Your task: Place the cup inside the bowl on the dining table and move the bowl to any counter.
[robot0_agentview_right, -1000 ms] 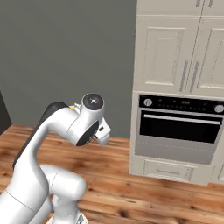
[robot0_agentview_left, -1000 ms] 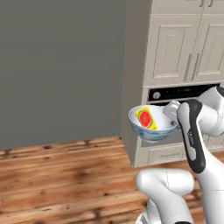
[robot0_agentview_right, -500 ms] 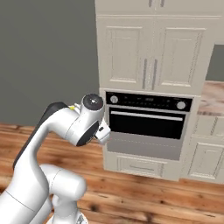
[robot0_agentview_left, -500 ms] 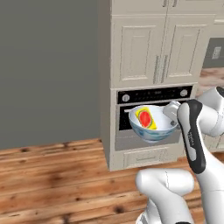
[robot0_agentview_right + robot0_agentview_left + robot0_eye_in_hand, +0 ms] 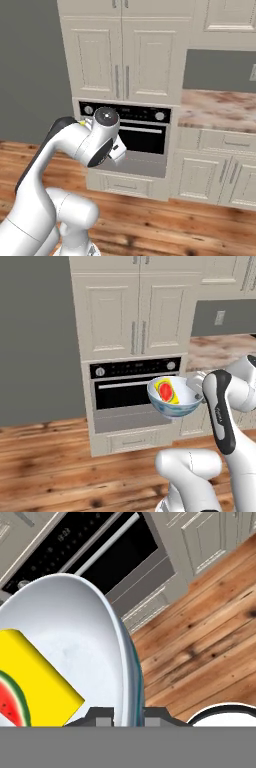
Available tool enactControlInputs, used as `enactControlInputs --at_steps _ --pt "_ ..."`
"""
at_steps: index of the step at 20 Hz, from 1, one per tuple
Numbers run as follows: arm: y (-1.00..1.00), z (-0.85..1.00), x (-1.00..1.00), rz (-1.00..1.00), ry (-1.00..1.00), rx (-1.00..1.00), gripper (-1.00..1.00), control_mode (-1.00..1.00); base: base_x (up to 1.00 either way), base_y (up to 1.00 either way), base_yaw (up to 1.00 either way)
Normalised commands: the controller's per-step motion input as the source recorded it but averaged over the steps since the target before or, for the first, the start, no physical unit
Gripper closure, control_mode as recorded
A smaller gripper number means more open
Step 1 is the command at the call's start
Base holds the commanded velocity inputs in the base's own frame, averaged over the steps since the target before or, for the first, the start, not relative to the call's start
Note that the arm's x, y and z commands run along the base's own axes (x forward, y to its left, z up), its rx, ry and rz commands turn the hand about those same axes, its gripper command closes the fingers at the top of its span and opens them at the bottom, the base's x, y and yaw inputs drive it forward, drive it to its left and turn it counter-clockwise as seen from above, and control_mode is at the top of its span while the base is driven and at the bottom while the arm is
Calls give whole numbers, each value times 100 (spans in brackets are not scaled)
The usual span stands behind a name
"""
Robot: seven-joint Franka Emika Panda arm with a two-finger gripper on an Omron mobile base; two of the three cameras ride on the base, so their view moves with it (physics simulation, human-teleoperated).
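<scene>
item: bowl point(image 5: 175, 398), rigid, likely slick; my end effector point(image 5: 128, 714) pinches its rim; cup point(image 5: 166, 391) loose inside, so i carry level.

We face a tall cream cabinet point(image 5: 135, 321) with panelled doors and slim metal handles, and a black built-in oven point(image 5: 134, 383) set below them. A flat grey wall point(image 5: 35, 341) runs to its left. To its right a marbled counter point(image 5: 217, 110) tops more cream cabinets, with a white outlet point(image 5: 219, 317) on the grey wall above. The floor point(image 5: 55, 466) is warm wood planks.
</scene>
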Motion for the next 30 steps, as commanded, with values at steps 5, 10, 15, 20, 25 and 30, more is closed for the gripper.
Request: enactControlInputs --at_steps 5,10,15,20,25,30 --pt "0 0 0 0 0 0 100 100 0 -88 0" --pt "0 0 0 0 0 0 100 100 0 -88 0" --pt "0 0 0 0 0 0 100 100 4 -92 0" --pt "0 0 0 0 0 0 100 100 10 -78 0" --pt "0 0 0 0 0 0 100 100 37 -17 0" --pt "0 0 0 0 0 0 100 100 87 -1 0"
